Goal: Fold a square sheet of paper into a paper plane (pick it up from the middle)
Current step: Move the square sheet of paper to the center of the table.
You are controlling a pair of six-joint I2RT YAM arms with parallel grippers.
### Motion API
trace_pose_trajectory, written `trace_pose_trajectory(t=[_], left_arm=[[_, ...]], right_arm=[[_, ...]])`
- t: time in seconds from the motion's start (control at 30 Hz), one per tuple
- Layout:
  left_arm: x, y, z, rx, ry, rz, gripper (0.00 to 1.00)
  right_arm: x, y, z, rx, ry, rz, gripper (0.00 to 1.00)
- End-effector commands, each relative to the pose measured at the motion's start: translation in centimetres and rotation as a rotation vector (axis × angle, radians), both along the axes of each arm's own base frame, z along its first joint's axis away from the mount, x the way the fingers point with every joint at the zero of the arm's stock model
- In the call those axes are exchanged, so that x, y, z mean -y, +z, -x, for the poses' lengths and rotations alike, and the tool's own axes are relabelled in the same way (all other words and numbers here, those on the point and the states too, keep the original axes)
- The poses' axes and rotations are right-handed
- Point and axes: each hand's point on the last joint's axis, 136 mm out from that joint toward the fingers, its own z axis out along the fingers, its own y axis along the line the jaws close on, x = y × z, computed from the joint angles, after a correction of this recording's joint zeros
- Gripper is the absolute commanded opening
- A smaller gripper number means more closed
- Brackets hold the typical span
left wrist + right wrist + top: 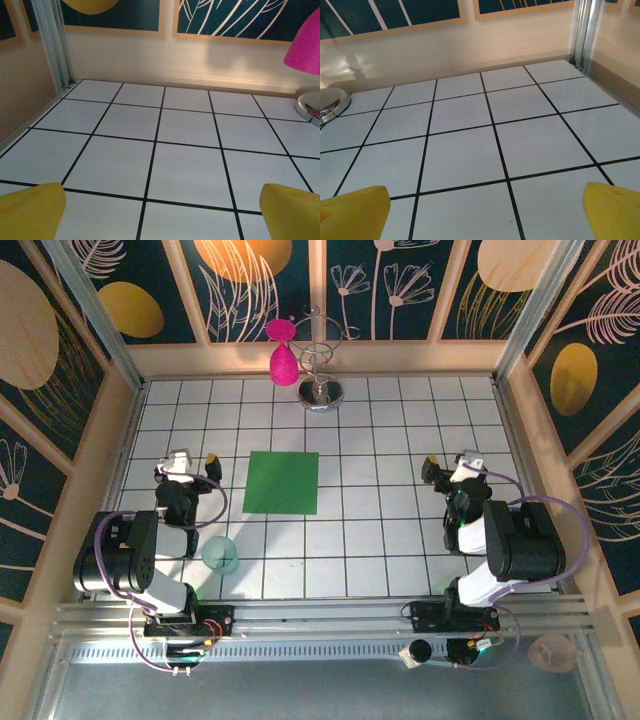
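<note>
The square sheet of paper (281, 482) lies flat on the white tiled table (380, 540), a bit left of the middle of the top picture. It is bright green, plain and smooth, and its four edges run along the tile lines.

The left gripper (188, 460) is at the left of the top picture. It is near the paper's left edge but apart from it. Its jaws stand wide apart and there is nothing between them. In the left wrist picture its two yellow fingers (30, 212) sit in the bottom corners, one on each side, with white tiles and black lines in the gap.

The right gripper (455, 462) is at the right of the top picture, well apart from the paper. Its jaws are spread wide too and hold nothing. In the right wrist picture its yellow fingers (352, 210) are in the bottom corners, with bare tiles between them.

A small see-through teal cup (220, 554) stands on the table at the lower left, near the left arm and below the paper.

At the top middle, by the back wall, there is a wire stand (322, 392) with a shiny round foot. A pink thing (284, 362) shaped like a drop is just beside it, on its left. I cannot tell if the two touch. The pink thing also shows big in the upper right of the left wrist picture.
</note>
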Motion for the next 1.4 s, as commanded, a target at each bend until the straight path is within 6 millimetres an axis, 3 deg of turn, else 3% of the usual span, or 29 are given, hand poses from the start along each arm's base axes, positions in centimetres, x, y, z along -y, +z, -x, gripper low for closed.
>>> trace_pose_trajectory(t=[0.0, 0.23, 0.4, 0.6, 0.7, 0.83, 0.97, 1.13, 1.23, 1.37], left_arm=[[-0.2, 1.4, -0.2, 0.058, 0.009, 0.000, 0.99], [-2.7, 4.6, 2.5, 0.156, 0.158, 0.043, 0.99], [-3.4, 7.6, 2.4, 0.191, 0.200, 0.119, 0.99], [-2.8, 9.2, 0.7, 0.114, 0.186, 0.289, 0.99], [-2.5, 9.4, -0.3, 0.040, 0.190, 0.364, 0.99], [0.3, 9.6, -1.5, -0.029, 0.044, 0.457, 0.99], [3.5, 10.2, -2.2, -0.041, -0.135, 0.546, 0.99], [4.8, 9.9, -2.7, -0.050, -0.205, 0.621, 0.99], [5.2, 9.3, -3.0, -0.074, -0.224, 0.638, 0.99], [5.5, 8.6, -3.1, -0.104, -0.231, 0.643, 0.99]], right_arm=[[0.1, 1.4, -0.6, 0.055, -0.009, -0.010, 0.99], [0.3, 3.0, -1.2, 0.025, -0.025, -0.003, 0.99], [0.1, 5.7, -2.5, -0.023, -0.076, -0.055, 0.99], [-1.9, 6.3, -5.0, -0.292, -0.095, -0.334, 0.99], [-6.7, 7.1, -6.0, -0.364, 0.050, -0.411, 0.99], [-15.8, 6.7, -5.9, -0.487, 0.266, -0.471, 0.99], [-25.6, 5.2, -4.2, -0.603, 0.486, -0.545, 0.92], [-35.3, 2.5, -2.1, -0.732, 0.638, -0.550, 0.81], [-39.1, 0.2, -1.5, -0.809, 0.665, -0.536, 0.73], [-40.8, -2.5, -1.5, -0.881, 0.620, -0.528, 0.66]])
